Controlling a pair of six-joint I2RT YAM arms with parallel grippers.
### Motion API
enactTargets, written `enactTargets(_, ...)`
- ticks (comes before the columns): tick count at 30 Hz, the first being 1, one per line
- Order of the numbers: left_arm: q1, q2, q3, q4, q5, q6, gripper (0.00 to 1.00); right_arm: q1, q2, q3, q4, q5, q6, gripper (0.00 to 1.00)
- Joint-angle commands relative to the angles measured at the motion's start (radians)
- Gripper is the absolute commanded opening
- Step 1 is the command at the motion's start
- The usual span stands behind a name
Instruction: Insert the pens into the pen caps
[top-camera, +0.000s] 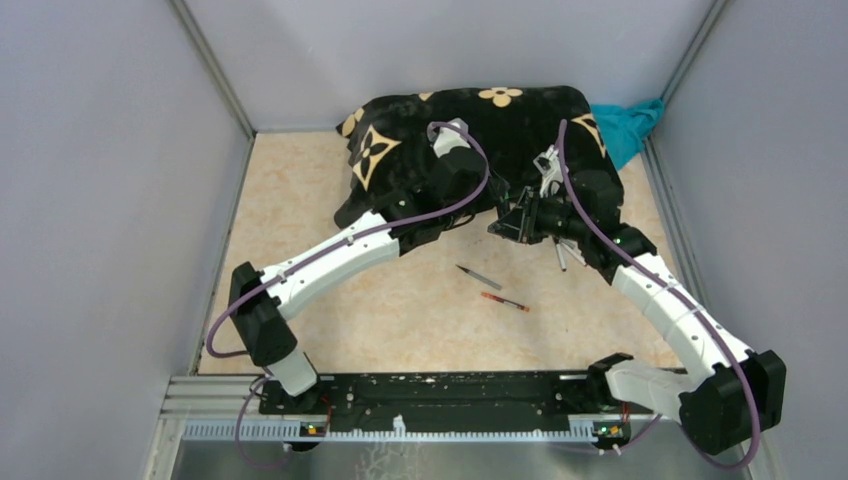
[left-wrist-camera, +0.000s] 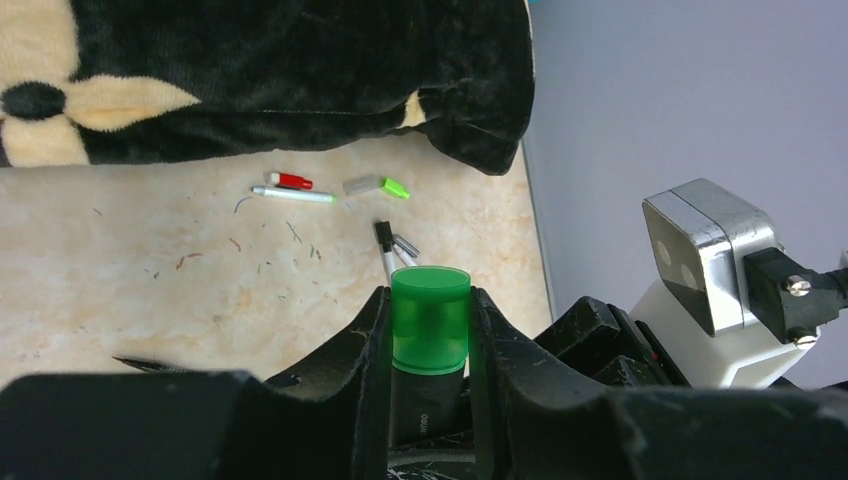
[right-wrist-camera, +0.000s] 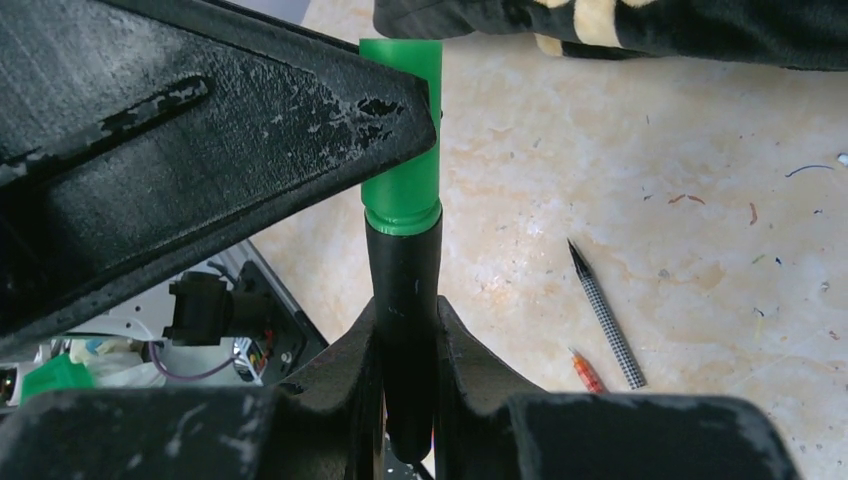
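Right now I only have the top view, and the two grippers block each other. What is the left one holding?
Observer: The left gripper is shut on a green cap.
Operator: And the right one?
Observer: The right gripper is shut on a black marker, and the marker's end runs up into that cap.
Operator: Any loose caps near you?
Observer: Yes. A small red cap lies on the table beside a white pen, just in front of the cloth.
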Motion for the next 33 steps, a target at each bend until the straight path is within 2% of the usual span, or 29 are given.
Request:
enactTargets(1,-0.062,0.042,0.063,-0.089,0.015,0.031,0.00,0.013,0.012,0.050,0.143,0.034,-0.014,0.00)
enactTargets(5,-0.075,0.047,0.086,-0.107,0.008,0.069,0.02,0.014,0.003,0.035,0.205,0.025,-0.054,0.00)
enactTargets(13,-0.081,0.009,0.063,-0.093,-0.006,0.158,0.25,0.013,-0.039,-0.021,0.301,-0.011,-0.095,0.00)
enactTargets(19,-0.080,-0.056,-0.016,0.000,0.021,0.216,0.46,0.012,-0.059,-0.040,0.324,-0.039,-0.109,0.00)
enactTargets(27,-0.080,-0.115,-0.054,0.023,0.035,0.276,0.63,0.009,-0.094,-0.072,0.353,-0.077,-0.098,0.00)
enactTargets(33,-0.080,-0.225,-0.147,0.093,0.051,0.353,0.73,-0.022,-0.123,-0.097,0.386,-0.164,-0.110,0.00)
